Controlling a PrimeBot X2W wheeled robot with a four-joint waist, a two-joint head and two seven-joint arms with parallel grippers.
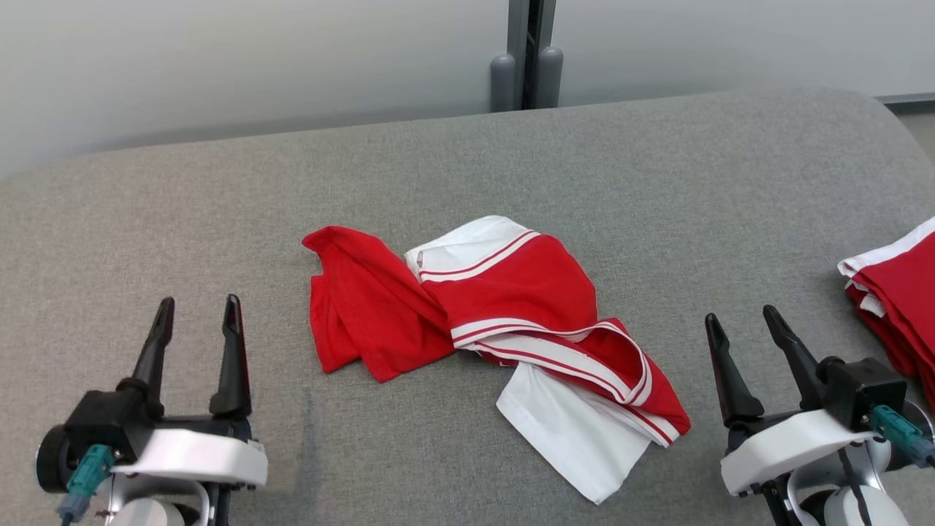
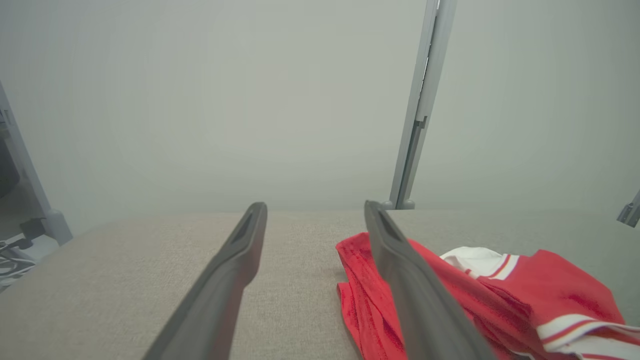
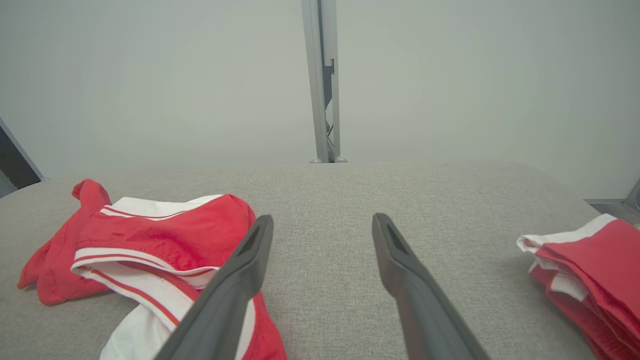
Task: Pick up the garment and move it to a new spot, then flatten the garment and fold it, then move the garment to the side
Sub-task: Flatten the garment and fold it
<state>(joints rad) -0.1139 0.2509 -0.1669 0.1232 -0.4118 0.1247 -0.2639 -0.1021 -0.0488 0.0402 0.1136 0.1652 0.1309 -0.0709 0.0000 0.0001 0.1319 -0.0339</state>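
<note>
One crumpled red garment with white panels and red-and-white striped bands (image 1: 511, 292) lies loose around the middle of the grey fabric-covered bench (image 1: 438, 168), with a red part bunched at its left and a white flap spread at its near right; its folds cover one another, so what kind of garment it is cannot be made out. At the right edge of the bench sits one stack of folded red and white cloth (image 1: 902, 292), well apart from the crumpled garment and cut off by the picture's border, and how many pieces it holds cannot be told. The left pincer (image 1: 199, 301) hovers at the near left with its two dark fingers spread apart and nothing between them, and in its own wrist view one finger (image 2: 415, 290) hides a strip of the garment's red part. The right pincer (image 1: 740, 314) sits at the near right, between garment and stack, its two fingers likewise apart and empty. Beyond the far edge stands one grey upright post (image 1: 531, 51) against a pale wall, its top cut off
</note>
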